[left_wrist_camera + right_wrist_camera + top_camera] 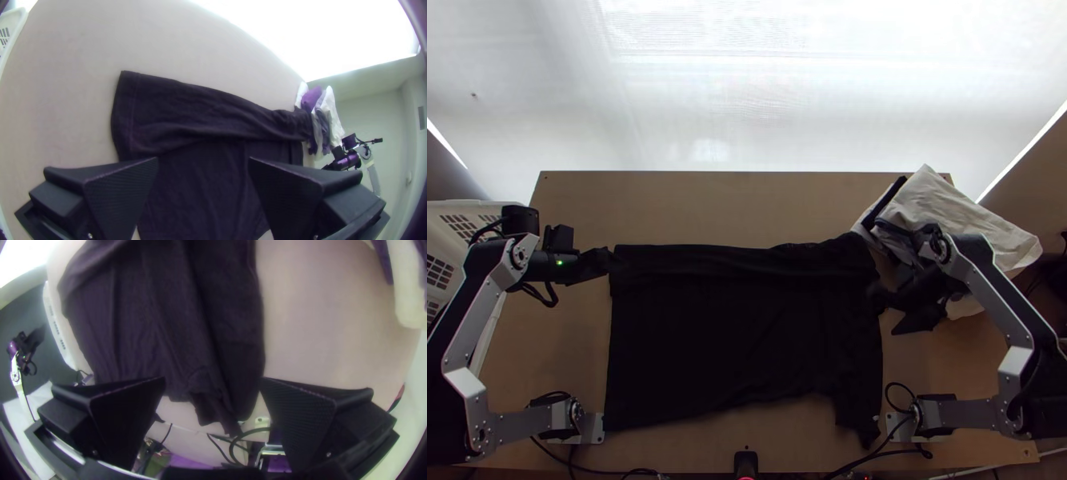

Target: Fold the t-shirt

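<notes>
T-shirt (747, 344) between left end effector (609, 261), right end effector (884, 314), both agape.

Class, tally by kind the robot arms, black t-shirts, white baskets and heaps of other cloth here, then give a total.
Robot arms (left arm, right arm): 2
Black t-shirt: 1
White basket: 1
Heap of other cloth: 1
Total: 5

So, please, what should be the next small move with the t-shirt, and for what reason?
Probably the right gripper should go to the near-side sleeve and pinch it for folding inward: the far side of the t-shirt looks folded over in a strip, while this sleeve sticks out on the near side, and the gripper is open.
</notes>
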Action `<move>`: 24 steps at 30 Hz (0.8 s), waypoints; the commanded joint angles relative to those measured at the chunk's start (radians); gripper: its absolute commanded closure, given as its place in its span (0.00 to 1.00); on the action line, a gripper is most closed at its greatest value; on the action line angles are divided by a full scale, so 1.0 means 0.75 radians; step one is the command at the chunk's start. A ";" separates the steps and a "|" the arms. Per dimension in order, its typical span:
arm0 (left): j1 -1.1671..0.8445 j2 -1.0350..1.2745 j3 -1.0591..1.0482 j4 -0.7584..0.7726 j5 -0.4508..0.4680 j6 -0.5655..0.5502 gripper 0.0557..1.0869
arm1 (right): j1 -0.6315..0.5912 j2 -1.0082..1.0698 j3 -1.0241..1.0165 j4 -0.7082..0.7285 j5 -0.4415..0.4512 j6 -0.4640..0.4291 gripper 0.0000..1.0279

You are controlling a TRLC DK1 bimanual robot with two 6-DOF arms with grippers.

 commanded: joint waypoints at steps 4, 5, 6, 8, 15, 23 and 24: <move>-0.022 -0.034 0.065 -0.056 0.002 -0.031 0.05 | 0.012 -0.073 -0.277 0.088 -0.027 -0.042 0.05; -0.027 -0.036 0.071 -0.058 0.002 -0.033 0.05 | 0.012 -0.073 -0.300 0.100 -0.027 -0.046 0.05; -0.027 -0.038 0.075 -0.060 0.002 -0.037 0.05 | 0.014 -0.075 -0.314 0.106 -0.027 -0.046 0.05; -0.027 -0.044 0.086 -0.074 0.000 -0.037 0.05 | 0.033 -0.092 -0.338 0.106 -0.022 -0.050 0.07; -0.020 -0.052 0.106 -0.090 0.000 -0.037 0.05 | -0.061 -0.155 -0.381 0.092 0.025 -0.220 0.09; -0.029 -0.050 0.104 -0.090 0.000 -0.037 0.05 | -0.110 -0.147 -0.408 0.151 0.041 -0.212 0.24; -0.029 -0.050 0.104 -0.090 0.000 -0.037 0.05 | -0.113 -0.128 -0.408 0.155 0.041 -0.210 0.24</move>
